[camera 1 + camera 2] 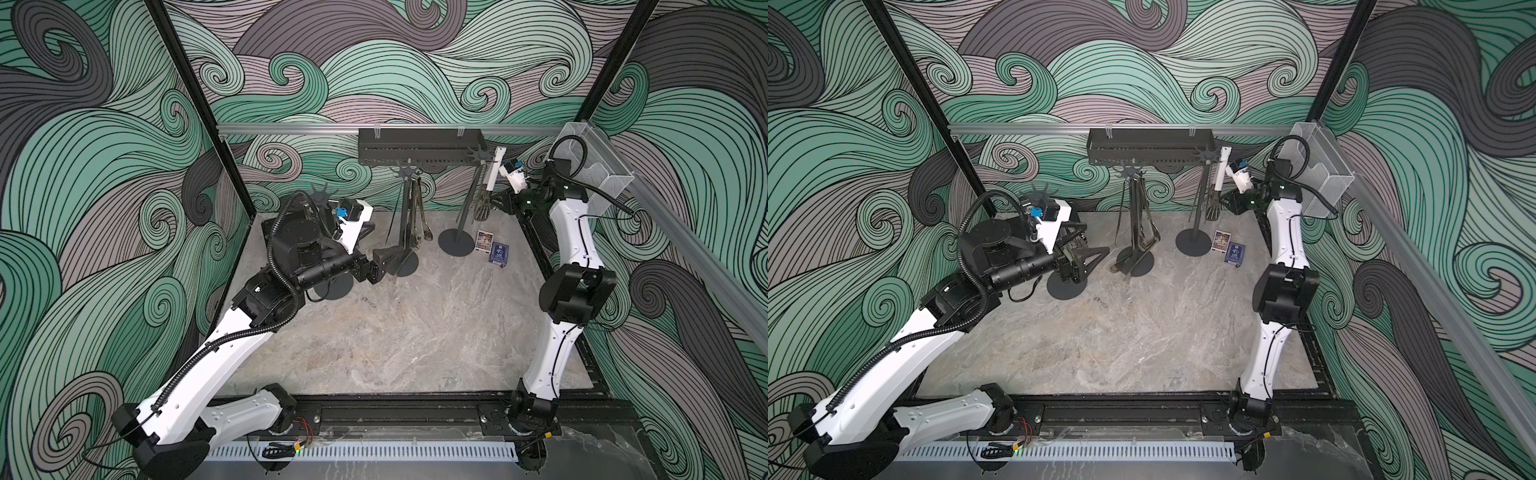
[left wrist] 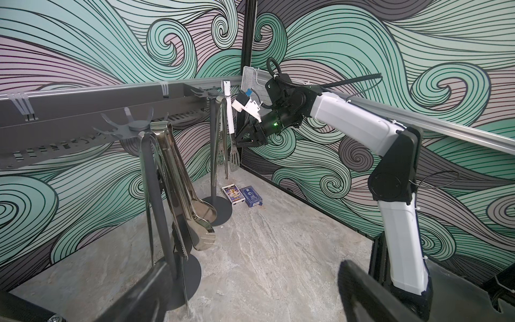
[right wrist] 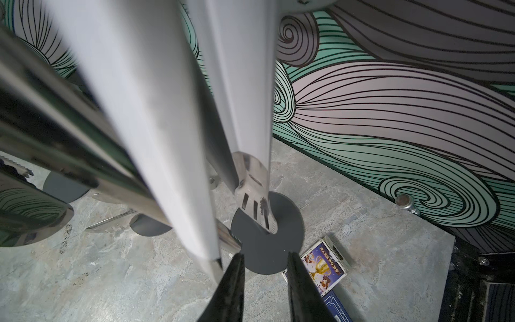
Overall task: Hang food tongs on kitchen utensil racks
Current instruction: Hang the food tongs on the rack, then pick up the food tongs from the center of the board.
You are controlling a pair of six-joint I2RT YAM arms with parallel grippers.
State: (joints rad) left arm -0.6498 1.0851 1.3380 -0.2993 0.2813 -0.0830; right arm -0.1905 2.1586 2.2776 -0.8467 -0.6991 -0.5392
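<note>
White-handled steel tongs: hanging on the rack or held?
Hanging: the white-handled steel tongs dangle from the pronged crown of the grey pole rack; right end effector jaws apart, empty.

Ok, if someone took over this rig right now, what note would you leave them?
Left gripper: open and empty, high near the middle rack.
Right gripper: open, jaws parted beside the white-handled tongs, which hang on the right rack.
Done: several steel tongs hang on the middle rack.
To do: no loose tongs show on the table; the left rack is mostly hidden by the left arm, so check it, then probably pull both arms back.
</note>
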